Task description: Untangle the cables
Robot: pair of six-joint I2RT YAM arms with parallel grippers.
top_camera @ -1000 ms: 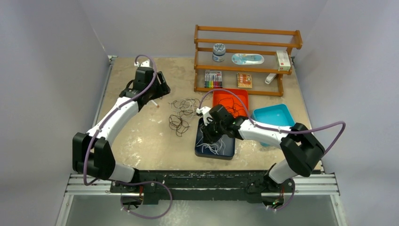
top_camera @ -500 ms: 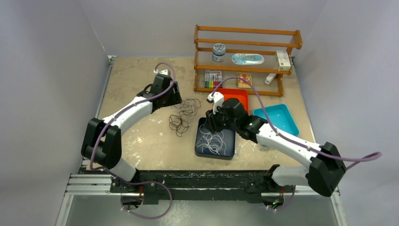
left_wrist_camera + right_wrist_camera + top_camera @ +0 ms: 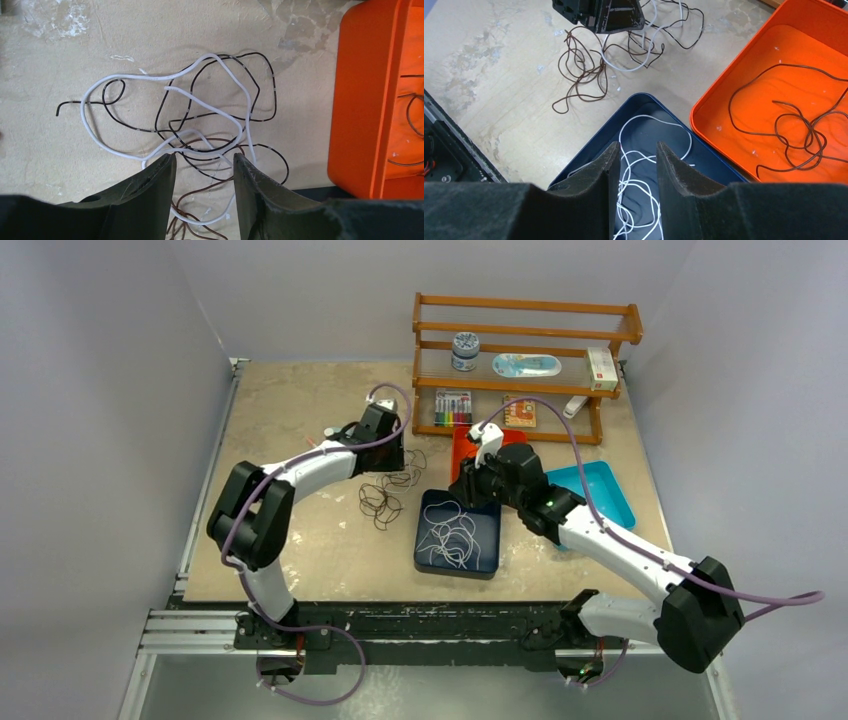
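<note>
**Both grippers open, no cable in hand**

We find the left gripper (image 3: pixel 203 157) low over the loose tangle (image 3: pixel 392 478), which lies on the table (image 3: pixel 290 410) just left of the orange tray (image 3: pixel 360 100). Its jaws stand clearly apart and hold nothing. In the left wrist view a white cable (image 3: pixel 145 77) and a black cable (image 3: pixel 274 90) loop across each other ahead of the fingers. Thin strands run on under the gap between the fingers, and we cannot tell whether any strand touches a pad. Some dark brown loops (image 3: pixel 576 80) trail off the near side of the tangle, towards the arm bases.

The right gripper (image 3: pixel 637 145) hangs over the far edge of the navy tray (image 3: pixel 425 565). Its jaws are parted by a narrower gap and are likewise empty. Through that gap we see the white cables (image 3: pixel 452 535) lying curled on the floor of the navy tray, with none lifted off it. A dark brown cable (image 3: pixel 794 125) lies in loose curls in the orange tray, which sits just beyond the navy one, with their corners close together.

A teal tray (image 3: pixel 600 485) sits to the right of both trays, partly behind the right arm. A wooden shelf (image 3: pixel 520 340) stands along the far edge of the table.
</note>
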